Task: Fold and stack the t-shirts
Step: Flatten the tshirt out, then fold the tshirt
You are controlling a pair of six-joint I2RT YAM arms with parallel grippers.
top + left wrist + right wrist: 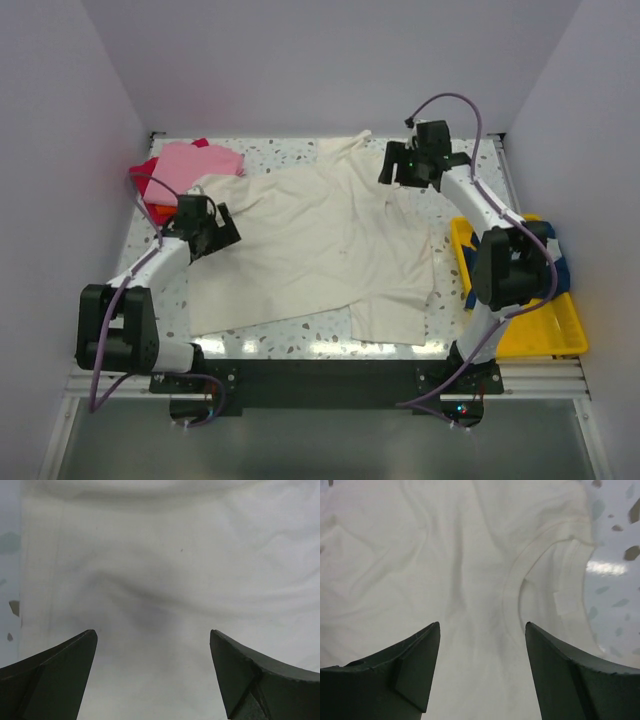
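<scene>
A large cream t-shirt (320,240) lies spread across the table, wrinkled, with its collar toward the far right. My left gripper (215,228) hovers over its left edge. In the left wrist view that gripper (153,632) is open above plain cream cloth (175,570), with nothing between the fingers. My right gripper (400,165) is over the collar end. Seen from the right wrist, it (482,624) stands open just beside the ribbed collar (520,580), holding nothing. Pink (195,160), red (147,170) and orange (160,212) t-shirts lie piled at the far left.
A yellow tray (545,335) sits at the right edge with a navy t-shirt (563,265) in it, partly hidden by the right arm. White walls close in the table on three sides. Speckled tabletop (270,345) shows along the front.
</scene>
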